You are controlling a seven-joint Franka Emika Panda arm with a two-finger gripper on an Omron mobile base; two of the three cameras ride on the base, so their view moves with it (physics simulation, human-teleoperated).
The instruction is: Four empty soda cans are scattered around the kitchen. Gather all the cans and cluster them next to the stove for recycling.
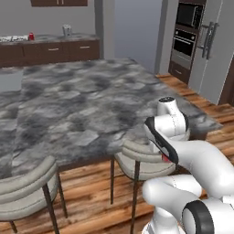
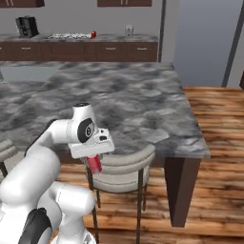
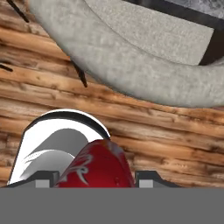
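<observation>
My gripper (image 2: 95,164) points down beside the island, shut on a red soda can (image 2: 96,165). The hand view has that can (image 3: 98,165) between the two fingertips (image 3: 146,181), above the wooden floor. A sliver of its red (image 1: 165,158) peeks out under the arm in the left base view. Another red soda can (image 2: 93,34) stands on the far back counter, right beside the stove (image 2: 66,35). That far can (image 1: 31,36) and the stove (image 1: 11,39) also appear at the top left of the left base view.
A grey marble island (image 2: 124,100) lies ahead. A padded stool (image 2: 125,167) stands right beside the gripper, its seat (image 3: 131,65) just past the can. A second stool (image 1: 27,183) is at the left. Wall ovens (image 1: 185,32) and a coffee machine (image 2: 26,26) line the walls.
</observation>
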